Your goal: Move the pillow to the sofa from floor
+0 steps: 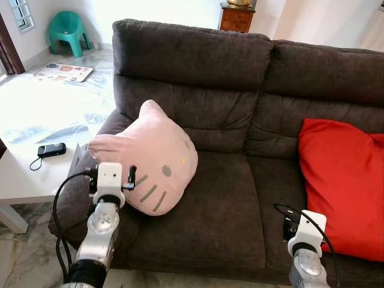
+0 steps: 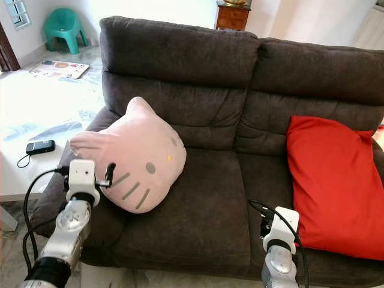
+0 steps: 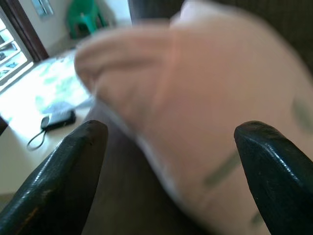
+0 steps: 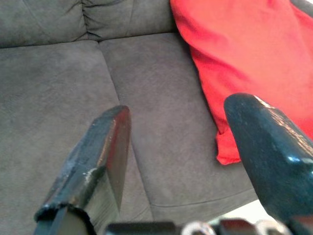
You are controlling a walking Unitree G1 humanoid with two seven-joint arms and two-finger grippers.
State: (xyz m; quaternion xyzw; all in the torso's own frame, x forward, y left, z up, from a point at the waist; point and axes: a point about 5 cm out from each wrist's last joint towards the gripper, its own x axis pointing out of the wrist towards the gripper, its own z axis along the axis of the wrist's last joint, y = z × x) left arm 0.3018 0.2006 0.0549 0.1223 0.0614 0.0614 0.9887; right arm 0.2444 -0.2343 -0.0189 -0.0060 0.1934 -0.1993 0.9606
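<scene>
**Pink pillow resting on the sofa's left seat**

White table [image 1: 24, 180] with a black device [image 1: 51, 149] stands at far left. Left gripper [image 3: 171, 142], fingers spread apart and empty, sits just beside the pillow [image 1: 153, 159]: a pink cat-face cushion with grey whiskers, leaning on the armrest of the brown sofa [image 1: 240, 108]. It appears light, soft and compressible; an ear or edge offers purchase. Right gripper [image 4: 190, 147] hangs likewise spread, near a red cushion [image 1: 345, 180].

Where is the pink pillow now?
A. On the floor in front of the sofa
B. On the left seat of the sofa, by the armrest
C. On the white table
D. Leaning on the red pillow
B: the pink pillow sits on the left seat of the sofa, by its armrest, apart from the red pillow.
</scene>
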